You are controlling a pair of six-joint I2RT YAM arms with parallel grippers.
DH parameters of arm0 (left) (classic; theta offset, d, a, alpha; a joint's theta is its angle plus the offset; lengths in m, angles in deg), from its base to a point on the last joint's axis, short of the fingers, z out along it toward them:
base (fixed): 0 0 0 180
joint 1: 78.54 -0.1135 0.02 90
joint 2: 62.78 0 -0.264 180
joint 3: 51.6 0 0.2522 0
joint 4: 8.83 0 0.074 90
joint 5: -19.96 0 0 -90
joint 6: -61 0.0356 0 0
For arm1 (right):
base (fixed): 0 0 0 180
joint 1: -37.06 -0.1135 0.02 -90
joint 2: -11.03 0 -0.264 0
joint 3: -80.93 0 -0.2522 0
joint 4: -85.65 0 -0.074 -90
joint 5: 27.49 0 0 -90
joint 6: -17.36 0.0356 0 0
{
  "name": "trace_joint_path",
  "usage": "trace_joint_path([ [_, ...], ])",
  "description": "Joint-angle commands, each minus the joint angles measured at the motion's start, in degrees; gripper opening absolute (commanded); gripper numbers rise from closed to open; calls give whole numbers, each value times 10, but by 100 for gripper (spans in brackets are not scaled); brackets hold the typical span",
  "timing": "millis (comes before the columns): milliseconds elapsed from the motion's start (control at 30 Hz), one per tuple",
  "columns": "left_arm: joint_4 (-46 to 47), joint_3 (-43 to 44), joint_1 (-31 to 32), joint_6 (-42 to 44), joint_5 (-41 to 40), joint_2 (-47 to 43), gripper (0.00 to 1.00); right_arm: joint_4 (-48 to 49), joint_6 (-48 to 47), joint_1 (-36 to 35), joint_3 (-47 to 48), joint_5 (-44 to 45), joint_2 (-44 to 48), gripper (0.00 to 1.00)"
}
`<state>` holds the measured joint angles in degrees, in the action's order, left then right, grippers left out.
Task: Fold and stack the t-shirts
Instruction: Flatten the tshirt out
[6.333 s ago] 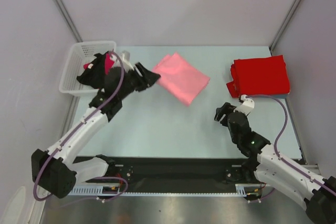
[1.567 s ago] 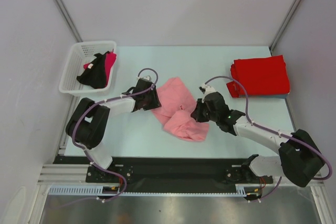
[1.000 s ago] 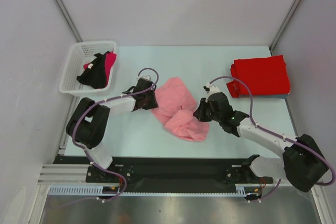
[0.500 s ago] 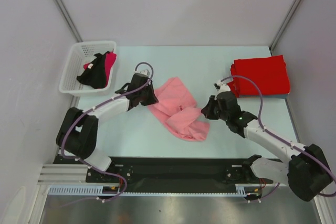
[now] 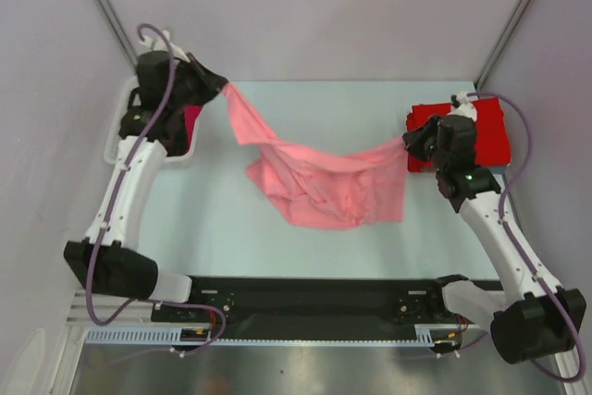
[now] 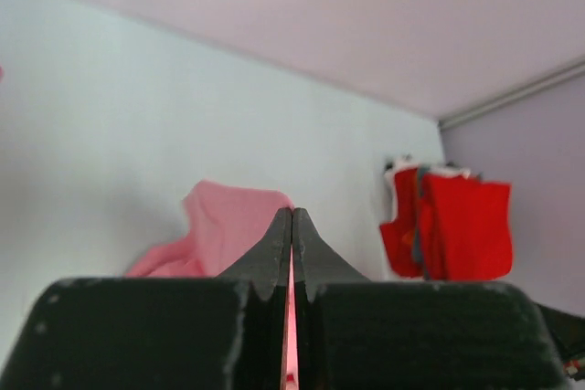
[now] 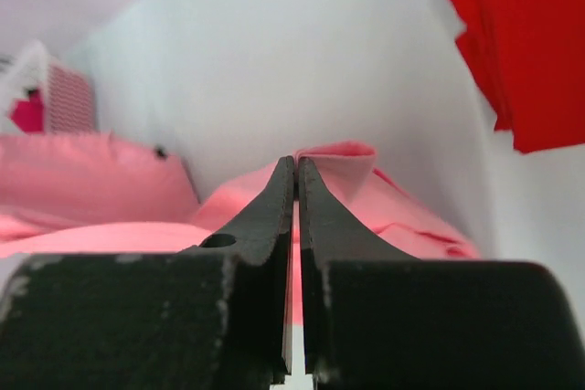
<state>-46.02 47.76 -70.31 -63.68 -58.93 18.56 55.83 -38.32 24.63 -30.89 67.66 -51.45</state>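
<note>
Tee (image 5: 324, 190) edge strung btwn left fingers (image 6: 267, 264), right fingers (image 7: 267, 218).

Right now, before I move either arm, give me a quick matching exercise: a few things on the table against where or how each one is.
1 pink shirt
2 red shirts
3 basket
4 left gripper

a far left edge
b folded pile, far right
c stretched out wide across the middle
d shut on a pink corner

Pairs: 1-c, 2-b, 3-a, 4-d
</note>
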Motion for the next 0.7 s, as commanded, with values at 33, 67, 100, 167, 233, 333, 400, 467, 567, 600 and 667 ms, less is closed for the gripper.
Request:
trace_joint_path([
  [33,-49,68,-41,-13,11,-88,0,-32,4,20,32,20,103,0],
  [67,-49,62,-46,-12,9,-118,0,-42,3,22,25,26,121,0],
  [100,-51,54,-56,-12,8,-132,0,-48,2,22,14,38,137,0],
  [167,-52,22,-62,-14,8,-163,0,-69,4,24,-25,45,185,0],
  [233,-51,-2,-63,-11,14,-199,0,-83,8,24,-55,34,213,0],
  [333,-45,-59,-63,-10,22,-241,0,-109,32,24,-116,-3,257,0],
  [400,-36,-111,-63,-7,22,-262,0,-117,53,24,-163,-24,290,0],
  [467,-32,-172,-63,0,8,-285,0,-114,79,23,-205,-36,315,8],
  [567,-29,-199,-63,5,8,-287,0,-98,97,22,-230,-44,317,9],
  [600,-23,-206,-63,6,9,-286,0,-95,100,23,-234,-68,311,11],
  [667,-17,-220,-63,6,9,-280,0,-86,98,22,-233,-85,284,22],
])
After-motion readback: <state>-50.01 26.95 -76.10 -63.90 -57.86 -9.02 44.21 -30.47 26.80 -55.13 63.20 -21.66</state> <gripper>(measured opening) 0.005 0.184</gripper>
